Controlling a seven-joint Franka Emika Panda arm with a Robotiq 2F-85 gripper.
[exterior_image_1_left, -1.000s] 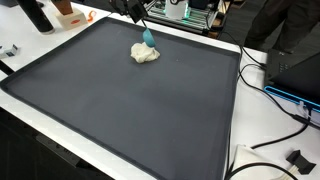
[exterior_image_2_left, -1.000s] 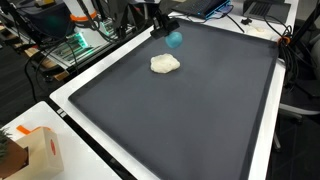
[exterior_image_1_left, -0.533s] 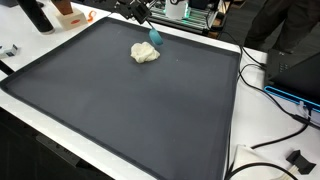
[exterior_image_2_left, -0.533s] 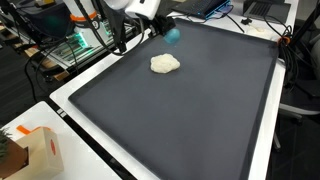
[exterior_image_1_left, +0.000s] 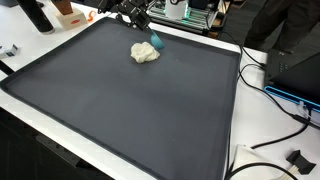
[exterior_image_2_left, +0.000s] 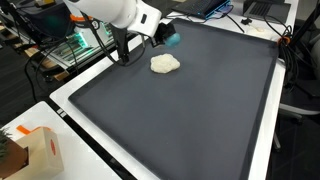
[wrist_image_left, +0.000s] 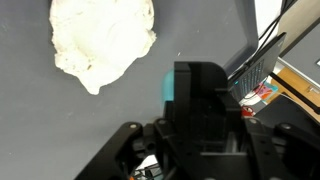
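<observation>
Claw (exterior_image_2_left: 164, 34) is closed on a small teal object (exterior_image_2_left: 171, 38), pinched at the tips w/ a bit of teal sticking out past them. In wrist view the black fingers (wrist_image_left: 200, 95) cover most of it & only a teal sliver shows along one side. Claw + teal object hang over the far edge area of the dark mat (exterior_image_2_left: 190, 120); can't tell if the object touches the mat or is just above it. Same spot in an exterior view: teal object (exterior_image_1_left: 156, 41) at the mat's far edge, arm (exterior_image_1_left: 128, 9) coming in from behind. White-cased arm segment (exterior_image_2_left: 110, 10) fills the top-left corner in an exterior view. Near the teal object, not touching it, a crumpled white lump (exterior_image_2_left: 165, 64) lies flat on the mat, approx. mid-width, towards the far end. Mat sits on a white table (exterior_image_1_left: 232, 150). Off the mat: cables (exterior_image_1_left: 268, 88) at one side, an orange-white box (exterior_image_2_left: 38, 150) at a table corner
</observation>
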